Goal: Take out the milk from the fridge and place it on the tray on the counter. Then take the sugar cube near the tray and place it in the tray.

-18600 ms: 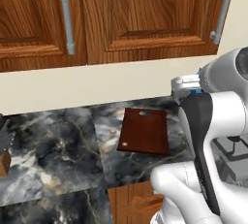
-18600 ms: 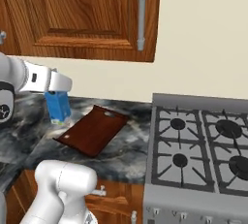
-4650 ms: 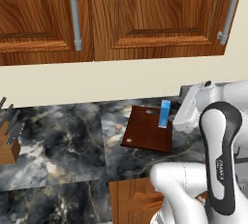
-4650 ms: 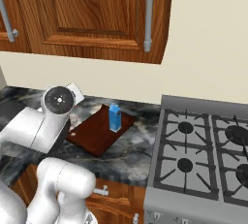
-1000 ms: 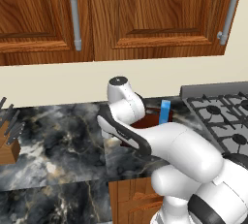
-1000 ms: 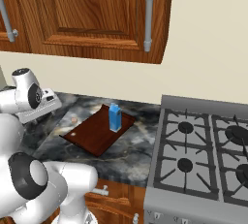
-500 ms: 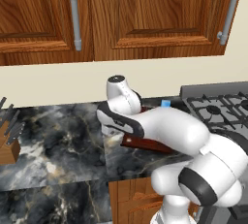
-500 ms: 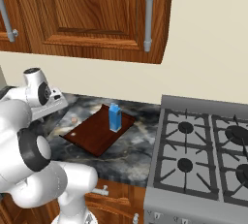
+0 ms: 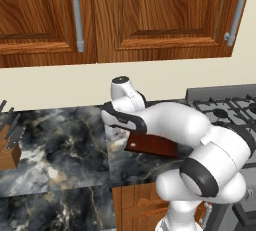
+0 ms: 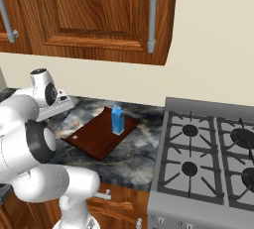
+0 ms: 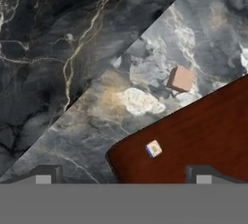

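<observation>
The blue milk (image 10: 117, 120) carton stands upright on the far part of the dark reddish-brown tray (image 10: 96, 137). In the hand view the tray's corner (image 11: 193, 140) lies at lower right, and a small tan sugar cube (image 11: 180, 79) rests on the black marble counter (image 11: 58, 48) just off the tray's edge. My gripper (image 11: 123, 175) hangs open above the tray's corner, looking down, with nothing between its fingertips (image 11: 46, 174). The cube sits beyond the tips, apart from them. The fridge is out of view.
A gas stove (image 10: 208, 143) adjoins the counter to the right of the tray. A knife block (image 9: 7, 147) stands at the counter's far left. Wooden wall cabinets (image 9: 125, 15) hang above. My own arm (image 9: 170, 125) covers most of the tray in the left base view.
The arm's elbow has swung round while the hand edged slightly towards the tray's left end. The milk has moved from the gripper onto the tray; the tray and sugar cube have not moved. The gripper is open.
</observation>
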You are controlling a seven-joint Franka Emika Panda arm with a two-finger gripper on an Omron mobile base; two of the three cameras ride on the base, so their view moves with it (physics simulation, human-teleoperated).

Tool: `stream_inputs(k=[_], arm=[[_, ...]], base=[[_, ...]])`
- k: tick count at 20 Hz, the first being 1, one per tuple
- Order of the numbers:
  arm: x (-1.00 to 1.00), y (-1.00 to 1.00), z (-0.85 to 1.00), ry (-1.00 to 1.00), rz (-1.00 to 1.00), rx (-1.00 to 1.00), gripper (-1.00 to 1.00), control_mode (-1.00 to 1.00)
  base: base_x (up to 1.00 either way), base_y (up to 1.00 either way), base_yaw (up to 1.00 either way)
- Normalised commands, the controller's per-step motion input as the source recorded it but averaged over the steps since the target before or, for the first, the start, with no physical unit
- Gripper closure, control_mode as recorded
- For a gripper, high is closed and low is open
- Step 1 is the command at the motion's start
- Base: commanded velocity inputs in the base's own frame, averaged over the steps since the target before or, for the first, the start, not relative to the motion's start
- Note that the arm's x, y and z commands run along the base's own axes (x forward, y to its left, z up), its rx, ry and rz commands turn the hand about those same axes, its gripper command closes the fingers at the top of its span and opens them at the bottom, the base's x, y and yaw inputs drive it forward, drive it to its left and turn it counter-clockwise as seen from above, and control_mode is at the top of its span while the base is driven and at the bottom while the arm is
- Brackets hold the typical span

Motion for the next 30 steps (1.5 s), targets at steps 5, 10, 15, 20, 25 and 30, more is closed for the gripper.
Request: stream_inputs(k=[5,10,15,20,25,30], arm=[[0.16,-0.18,-0.11,0.00,-0.05,0.00,-1.00,-1.00],[0.07,-0.09,-0.22,0.02,-0.09,0.02,-1.00,-1.00],[0.15,-0.07,-0.20,0.00,-0.08,0.00,-1.00,-1.00],[0.28,-0.04,-0.18,0.00,-0.06,0.00,-1.00,-1.00],[0.34,0.00,-0.16,0.00,-0.07,0.00,-1.00,-1.00],[0.28,0.00,-0.14,0.00,-0.07,0.00,-1.00,-1.00]], base=[[0.00,0.00,0.00],[0.00,0.00,0.00],[0.00,0.00,0.00],[0.00,0.00,0.00],[0.00,0.00,0.00],[0.00,0.00,0.00]])
